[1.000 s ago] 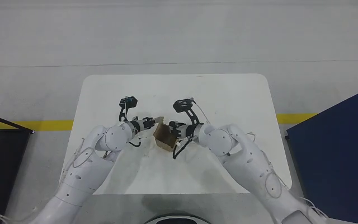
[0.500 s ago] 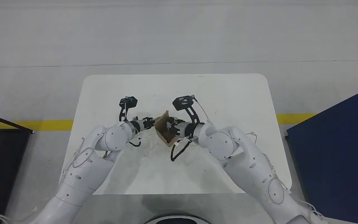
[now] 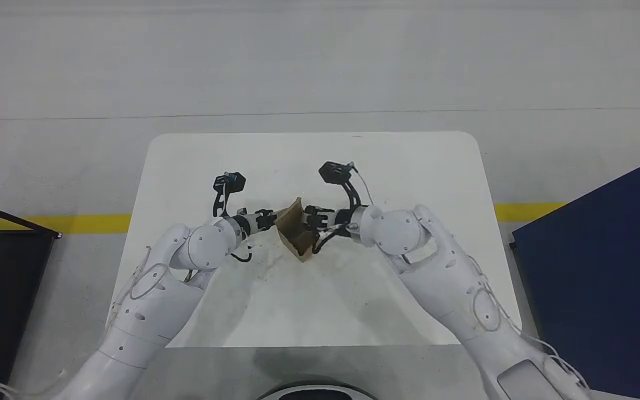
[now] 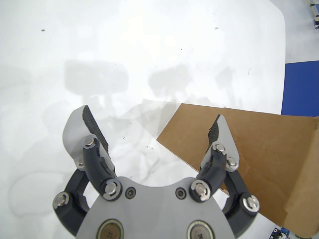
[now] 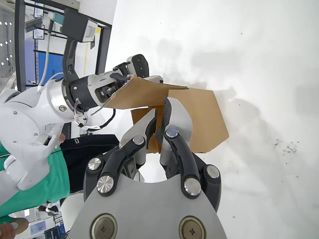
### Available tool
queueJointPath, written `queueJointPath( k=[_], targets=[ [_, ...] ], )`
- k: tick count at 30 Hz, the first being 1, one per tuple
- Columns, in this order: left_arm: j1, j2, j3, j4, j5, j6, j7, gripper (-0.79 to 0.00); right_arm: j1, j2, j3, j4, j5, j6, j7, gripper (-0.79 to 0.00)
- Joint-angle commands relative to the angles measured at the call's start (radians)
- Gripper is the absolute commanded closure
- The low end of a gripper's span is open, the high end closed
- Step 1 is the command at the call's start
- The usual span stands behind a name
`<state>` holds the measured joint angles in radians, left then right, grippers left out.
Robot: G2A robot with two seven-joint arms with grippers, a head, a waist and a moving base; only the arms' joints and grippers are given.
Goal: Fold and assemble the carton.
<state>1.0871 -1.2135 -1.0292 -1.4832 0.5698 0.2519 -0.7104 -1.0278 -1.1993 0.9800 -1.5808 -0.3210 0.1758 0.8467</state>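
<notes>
Right wrist view: the right gripper (image 5: 163, 110) is pinched tight on the edge of a brown panel, its pads closed with the cardboard between them. That panel belongs to the carton (image 5: 197, 118), which sits half-folded about mid-table, one face down on the white table (image 5: 249, 38) and another flap raised and tilted above it. Just beyond the raised flap is the left gripper (image 5: 134, 70), jaws spread wide with nothing between them. Its own wrist view puts one finger over the carton's face, though I cannot tell whether they touch.

The carton looks like thin single-wall board: light, stiff across each panel, weak at the creases, and likely to skate on the smooth tabletop if pushed without a hold. I judge the best grip to be on a flap's free edge near a crease, with the other arm bracing the face that lies flat. A hard pinch mid-panel could dent it.

The two grippers crowd the same small carton, so each is the other's main obstacle. Farther off, past the table's edge, stand a black-framed rack (image 5: 104, 40) and blue panels.
</notes>
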Motion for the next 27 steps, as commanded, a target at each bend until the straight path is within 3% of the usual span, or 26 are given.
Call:
queueJointPath(
  k=[1, 8, 13, 27],
  targets=[
    [0.000, 0.000, 0.000, 0.000, 0.000, 0.000, 0.000, -0.785, 0.016, -0.004, -0.010, 0.021, 0.017, -0.001, 0.011, 0.000],
    [0.000, 0.000, 0.000, 0.000, 0.000, 0.000, 0.000, -0.785, -0.026, 0.005, 0.060, -0.021, 0.078, -0.091, -0.043, 0.000],
    [0.000, 0.000, 0.000, 0.000, 0.000, 0.000, 0.000, -0.785, -0.058, 0.016, 0.118, -0.014, 0.101, -0.079, -0.050, 0.000],
    [0.000, 0.000, 0.000, 0.000, 0.000, 0.000, 0.000, -0.785, 0.041, -0.013, -0.009, 0.117, 0.122, -0.056, 0.034, 0.000]
  ],
)
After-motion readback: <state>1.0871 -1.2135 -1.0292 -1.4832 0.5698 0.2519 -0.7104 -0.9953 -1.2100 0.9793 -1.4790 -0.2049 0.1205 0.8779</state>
